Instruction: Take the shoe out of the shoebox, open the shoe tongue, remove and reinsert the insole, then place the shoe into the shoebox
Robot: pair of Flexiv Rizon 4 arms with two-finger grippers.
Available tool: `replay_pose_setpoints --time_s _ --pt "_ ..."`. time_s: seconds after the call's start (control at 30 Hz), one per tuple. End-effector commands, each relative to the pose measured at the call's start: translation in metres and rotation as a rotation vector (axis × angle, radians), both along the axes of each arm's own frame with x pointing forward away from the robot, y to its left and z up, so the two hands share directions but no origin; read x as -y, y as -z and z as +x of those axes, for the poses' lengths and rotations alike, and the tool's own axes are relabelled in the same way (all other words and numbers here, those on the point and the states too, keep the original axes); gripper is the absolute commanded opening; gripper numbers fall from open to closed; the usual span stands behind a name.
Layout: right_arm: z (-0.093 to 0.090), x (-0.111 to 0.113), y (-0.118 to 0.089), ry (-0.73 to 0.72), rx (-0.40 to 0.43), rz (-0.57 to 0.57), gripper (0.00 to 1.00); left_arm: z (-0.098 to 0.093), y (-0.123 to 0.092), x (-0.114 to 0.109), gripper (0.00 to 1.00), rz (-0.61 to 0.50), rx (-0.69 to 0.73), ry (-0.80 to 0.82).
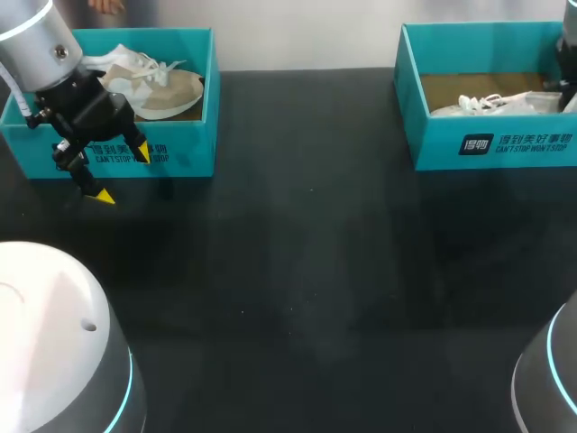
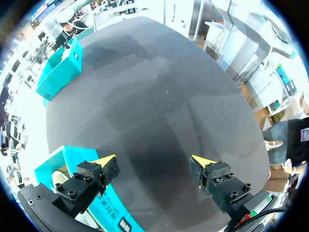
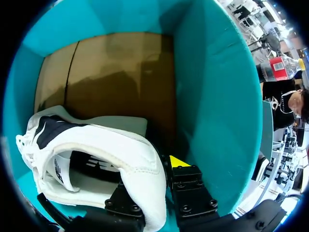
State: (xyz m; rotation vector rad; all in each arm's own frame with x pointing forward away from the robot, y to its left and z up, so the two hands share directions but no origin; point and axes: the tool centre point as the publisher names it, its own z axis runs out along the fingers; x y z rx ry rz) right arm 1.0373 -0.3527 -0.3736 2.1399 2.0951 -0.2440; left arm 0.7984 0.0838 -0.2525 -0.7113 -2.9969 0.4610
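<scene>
Head: spread, empty left end effector in front of left shoebox, clear of beige shoe inside; likely idle. Right arm down in right shoebox, white shoe inside. Plenty of bare table between boxes for tongue and insole work.

Left wrist: fingers wide apart above table, one just beside box wall.

Right wrist: pinching white shoe's heel with right end effector, one tip outside, other hidden inside collar; looks like grip for set-down. Teal wall tight beside outer finger; needs careful release.

Left end effector wide apart, tips downward; right end effector tight on shoe heel.
</scene>
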Motion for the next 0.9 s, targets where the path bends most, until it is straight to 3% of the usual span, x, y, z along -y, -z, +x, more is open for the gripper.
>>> replay_pose_setpoints --time_s 0.03,0.27,0.33,0.37,0.4,0.43,0.5,0.53,0.7,0.9 --pt "0.005 0.0 0.008 0.003 -0.009 0.008 0.0 -0.001 0.0 0.0 1.0 0.002 0.002 0.0" --pt "0.005 -0.001 0.009 0.01 -0.018 0.008 0.0 -0.001 0.0 0.0 1.0 0.002 0.002 0.0" --pt "0.004 -0.001 0.007 0.011 -0.016 0.009 0.32 -0.001 0.0 0.0 1.0 0.002 0.002 0.0" --pt "0.004 -0.002 0.006 0.012 -0.015 0.009 0.41 -0.001 0.0 0.0 1.0 0.002 0.002 0.0" --pt "0.004 -0.002 0.005 0.014 -0.014 0.008 0.58 -0.001 0.0 0.0 1.0 0.002 0.002 0.0" --pt "0.003 -0.002 0.004 0.017 -0.013 0.006 0.83 -0.001 0.0 0.0 1.0 0.002 0.002 0.0" --pt "0.003 -0.002 0.001 0.02 -0.01 0.001 0.9 -0.001 0.0 0.0 1.0 0.002 0.002 0.0" --pt "0.002 -0.002 -0.001 0.021 -0.009 0.0 1.0 -0.001 0.0 0.0 1.0 0.002 0.002 0.0" --pt "0.001 -0.004 -0.01 0.037 -0.02 -0.008 1.0 -0.001 0.0 0.0 1.0 0.002 0.002 0.0" --pt "-0.002 -0.013 -0.036 0.077 -0.018 -0.017 1.0 -0.001 0.0 0.0 1.0 0.002 0.002 0.0"
